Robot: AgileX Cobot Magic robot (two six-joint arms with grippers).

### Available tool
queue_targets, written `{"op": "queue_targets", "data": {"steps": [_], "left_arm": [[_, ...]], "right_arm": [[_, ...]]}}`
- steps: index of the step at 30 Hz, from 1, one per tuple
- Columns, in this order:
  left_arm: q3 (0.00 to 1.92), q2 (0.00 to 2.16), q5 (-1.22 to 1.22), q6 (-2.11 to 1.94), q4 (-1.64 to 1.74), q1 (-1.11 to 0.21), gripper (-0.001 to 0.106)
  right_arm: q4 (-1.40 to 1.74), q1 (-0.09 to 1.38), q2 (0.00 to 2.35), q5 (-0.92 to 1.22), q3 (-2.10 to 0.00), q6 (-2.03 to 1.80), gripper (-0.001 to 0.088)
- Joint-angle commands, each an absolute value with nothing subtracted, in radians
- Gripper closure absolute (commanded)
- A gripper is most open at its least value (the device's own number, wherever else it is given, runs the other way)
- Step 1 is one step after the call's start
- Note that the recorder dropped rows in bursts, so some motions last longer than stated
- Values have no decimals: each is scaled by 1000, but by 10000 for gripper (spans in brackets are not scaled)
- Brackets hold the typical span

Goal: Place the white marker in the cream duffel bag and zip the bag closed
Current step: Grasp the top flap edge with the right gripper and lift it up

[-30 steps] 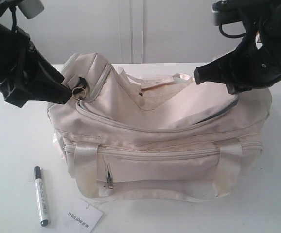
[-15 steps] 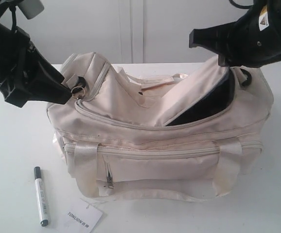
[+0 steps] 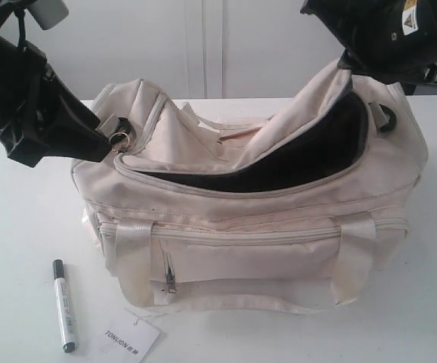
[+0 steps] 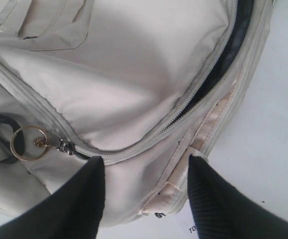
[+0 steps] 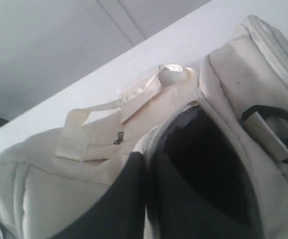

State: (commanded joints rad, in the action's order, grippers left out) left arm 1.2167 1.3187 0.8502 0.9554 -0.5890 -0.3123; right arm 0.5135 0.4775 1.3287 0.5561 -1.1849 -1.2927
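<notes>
I log the right gripper [image 5: 146, 162] pinching the lifted top edge of the bag [image 3: 279, 249], the left gripper [image 4: 146, 162] spread over its other end, and the marker [image 3: 64, 306] lying on the table [image 3: 22, 227].

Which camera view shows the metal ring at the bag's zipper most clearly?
The left wrist view: the metal ring is close and whole, beside the zipper slider. The exterior view shows it only small. The right wrist view lacks it.

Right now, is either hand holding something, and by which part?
The right hand pinches the cream duffel bag by the zipper edge of its top flap, held raised. The left hand, jaws apart, sits at the bag's end; no grip shows.
</notes>
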Motion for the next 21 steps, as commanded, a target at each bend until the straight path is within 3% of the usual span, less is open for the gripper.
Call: {"op": "queue_targets", "data": {"steps": [21], "left_arm": [[1217,1387,837,1319,-757,-312,501]], "right_arm": [[516,478,1329,384,-1185,-1856,814]]}}
